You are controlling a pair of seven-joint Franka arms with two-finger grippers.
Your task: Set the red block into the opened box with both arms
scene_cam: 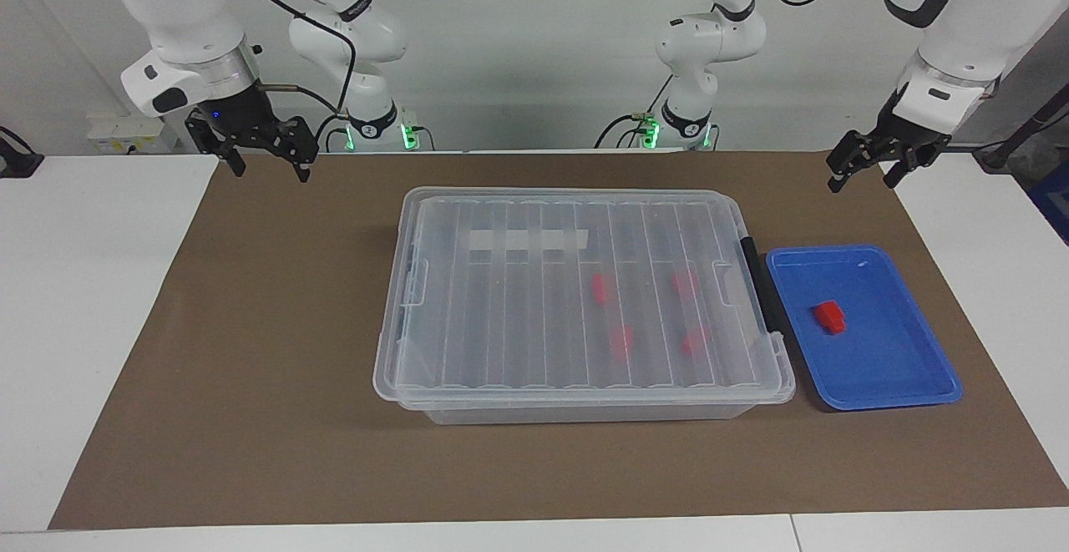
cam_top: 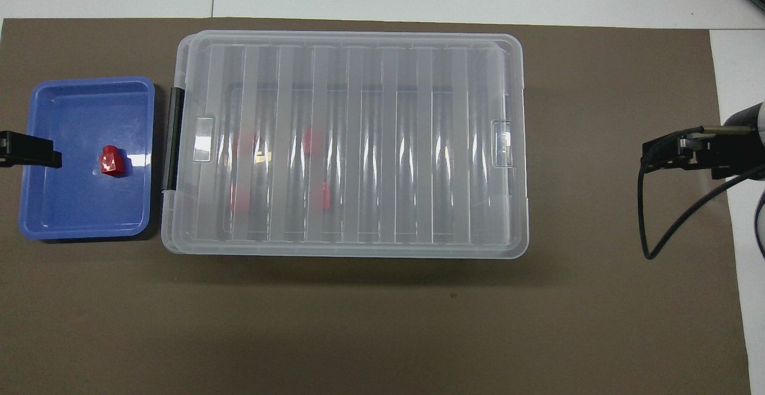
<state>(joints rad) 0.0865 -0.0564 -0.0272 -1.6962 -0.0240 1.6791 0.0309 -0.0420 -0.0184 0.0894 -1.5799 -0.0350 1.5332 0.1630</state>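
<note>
Lying in the blue tray (scene_cam: 910, 368), the chunky red block (scene_cam: 830, 316) points lengthwise along the tray's long side; both the left pincer (scene_cam: 864, 166) and right pincer (scene_cam: 265, 151) hang wide, empty.

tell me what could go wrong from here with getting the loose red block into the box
1. The box has its lid on, so a block carried over now would land on the lid.
2. The red block is small and alone in the blue tray; a slightly off pinch by the left gripper could push it away.
3. Lifting the lid from one end with the right gripper might drag the box and disturb the four red blocks inside.
</note>
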